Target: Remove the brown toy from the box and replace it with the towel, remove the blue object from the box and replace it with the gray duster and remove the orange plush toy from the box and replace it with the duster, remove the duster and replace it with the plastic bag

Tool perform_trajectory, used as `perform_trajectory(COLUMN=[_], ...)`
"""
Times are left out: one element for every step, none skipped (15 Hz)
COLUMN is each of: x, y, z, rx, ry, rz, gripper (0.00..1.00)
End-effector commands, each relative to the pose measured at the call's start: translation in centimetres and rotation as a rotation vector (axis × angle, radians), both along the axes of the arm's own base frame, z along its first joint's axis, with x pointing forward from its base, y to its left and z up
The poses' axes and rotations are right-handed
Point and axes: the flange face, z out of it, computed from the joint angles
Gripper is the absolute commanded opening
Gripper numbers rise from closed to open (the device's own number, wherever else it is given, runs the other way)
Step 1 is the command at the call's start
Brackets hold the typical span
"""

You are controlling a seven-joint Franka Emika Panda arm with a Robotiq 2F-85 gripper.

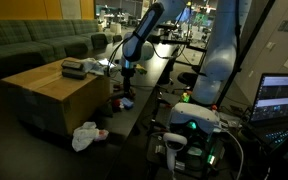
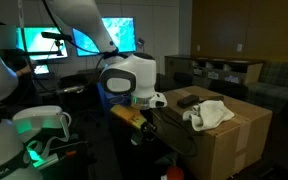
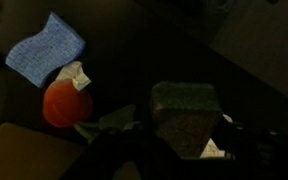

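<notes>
The orange plush toy (image 3: 66, 104) lies on the dark table (image 1: 149, 92), outside the box (image 1: 54, 95). It is nearly round, so I can name no long axis, though its white tag (image 3: 76, 74) points toward the top of my wrist view. A blue cloth (image 3: 44, 50) lies just beside it, and a grey-green pad (image 3: 184, 115) is held between my fingers. The gray duster (image 2: 187, 100) lies flat on the box top, its long axis running across that view (hard to judge in this gloom), beside a white towel (image 2: 210, 112). The plastic bag (image 1: 84, 135) sits on the table by the box. My fingers (image 1: 127, 80) hang above the toy; I cannot tell whether they are wide or narrow.
</notes>
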Motion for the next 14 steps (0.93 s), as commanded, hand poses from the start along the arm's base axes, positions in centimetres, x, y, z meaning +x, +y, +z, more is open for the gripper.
perform_trajectory(x=[-1.1, -1.3, -1.4, -1.6, -1.8, -1.8, -2.1, -2.4, -2.5, -2.5, -2.5, -2.5, -2.3, -2.2], y=[-0.1, 0.1, 0.5, 1.0, 1.6, 2.2, 3.0, 3.7, 4.4, 5.0, 5.6, 6.1, 6.5, 6.7], z=[-3.8, -4.6, -5.6, -6.6, -7.6, -8.3, -8.9, -9.6, -10.1, -10.5, -10.9, -11.4, -12.0, -12.4], rx=[-0.048, -0.049, -0.055, -0.058, -0.06, -0.05, -0.04, -0.037, -0.035, -0.023, -0.019, -0.019, -0.017, -0.023], ry=[-0.073, -0.085, -0.1, -0.103, -0.112, -0.109, -0.104, -0.106, -0.108, -0.103, -0.106, -0.111, -0.112, -0.123], rz=[-0.069, -0.085, -0.096, -0.102, -0.114, -0.119, -0.122, -0.121, -0.121, -0.123, -0.129, -0.133, -0.14, -0.153], gripper=[0.32, 0.32, 0.32, 0.32, 0.32, 0.32, 0.32, 0.32, 0.32, 0.32, 0.32, 0.32, 0.32, 0.32])
